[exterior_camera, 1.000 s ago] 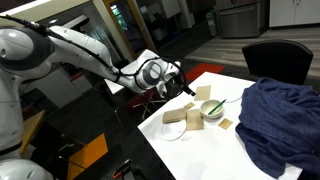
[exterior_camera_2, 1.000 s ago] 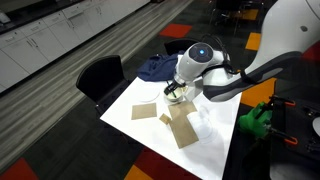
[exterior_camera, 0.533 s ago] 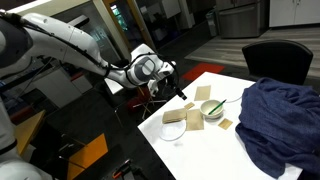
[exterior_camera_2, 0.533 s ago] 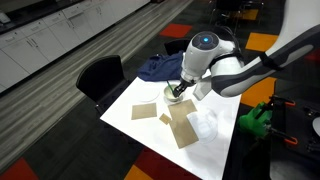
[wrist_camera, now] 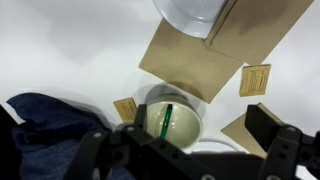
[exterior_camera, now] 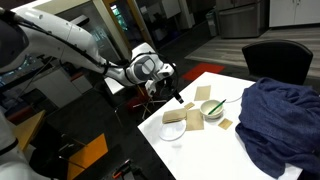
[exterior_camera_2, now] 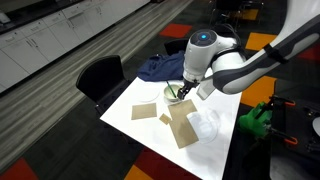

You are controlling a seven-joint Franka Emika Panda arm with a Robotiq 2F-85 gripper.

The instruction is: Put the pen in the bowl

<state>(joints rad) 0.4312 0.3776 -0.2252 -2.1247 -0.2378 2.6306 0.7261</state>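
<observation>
bowl (wrist_camera: 192, 122) cream | pen (wrist_camera: 167, 121) dark green | cloth (exterior_camera: 280, 120) navy | card squares (wrist_camera: 190, 55) tan | table (wrist_camera: 60, 50) white | chair (exterior_camera: 275, 58) black | floor (exterior_camera_2: 60, 130) grey, orange patches

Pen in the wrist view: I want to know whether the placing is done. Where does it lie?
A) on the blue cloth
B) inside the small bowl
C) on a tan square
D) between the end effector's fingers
B: the pen shows as a thin dark line inside the rim of the bowl, apart from the blue cloth and the large tan square.
</observation>
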